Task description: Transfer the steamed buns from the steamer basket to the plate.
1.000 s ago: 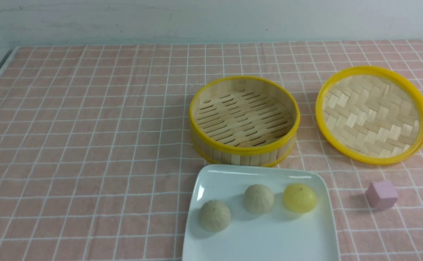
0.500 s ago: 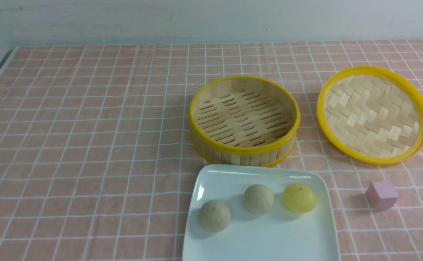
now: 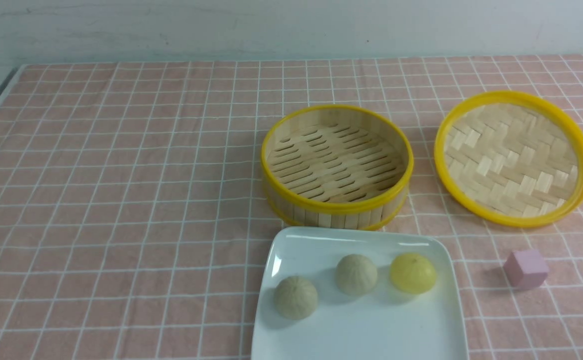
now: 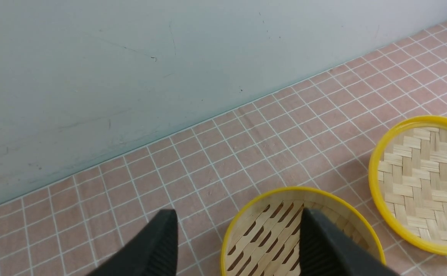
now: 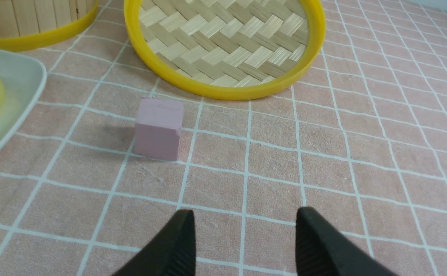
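Light is bright, even and diffuse in all three views. In the front view the steamed buns (image 3: 355, 274) cast soft, faint shadows leftward and toward the camera on the plate (image 3: 361, 335), whose far rim carries white glare streaks. The pink cube (image 3: 526, 269) throws a weak shadow to its left. That view is slightly soft and washed out. The right wrist view renders the cloth (image 5: 323, 153) sharply, while the right gripper (image 5: 245, 211) is dark, showing only faint ribbing.
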You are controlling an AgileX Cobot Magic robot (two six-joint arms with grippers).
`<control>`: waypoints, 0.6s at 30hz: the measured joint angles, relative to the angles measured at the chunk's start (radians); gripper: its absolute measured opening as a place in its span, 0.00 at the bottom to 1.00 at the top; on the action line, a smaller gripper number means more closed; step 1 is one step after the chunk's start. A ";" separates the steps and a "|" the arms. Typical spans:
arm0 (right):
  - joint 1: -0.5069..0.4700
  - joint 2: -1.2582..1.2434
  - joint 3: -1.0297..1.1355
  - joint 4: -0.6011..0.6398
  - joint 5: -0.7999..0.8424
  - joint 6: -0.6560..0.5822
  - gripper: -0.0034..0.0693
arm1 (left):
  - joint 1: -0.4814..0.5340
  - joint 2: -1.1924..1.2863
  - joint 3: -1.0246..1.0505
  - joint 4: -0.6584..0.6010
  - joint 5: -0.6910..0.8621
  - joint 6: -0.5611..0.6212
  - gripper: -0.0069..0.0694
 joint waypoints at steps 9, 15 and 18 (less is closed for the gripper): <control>0.000 0.000 0.000 0.000 0.000 0.000 0.55 | 0.000 0.000 0.000 0.002 0.000 0.000 0.66; 0.000 0.000 0.000 0.000 0.000 0.002 0.55 | 0.000 0.000 0.000 0.134 0.041 -0.009 0.66; 0.000 0.000 0.000 0.000 0.000 0.002 0.55 | 0.000 -0.008 0.025 0.227 0.166 -0.054 0.66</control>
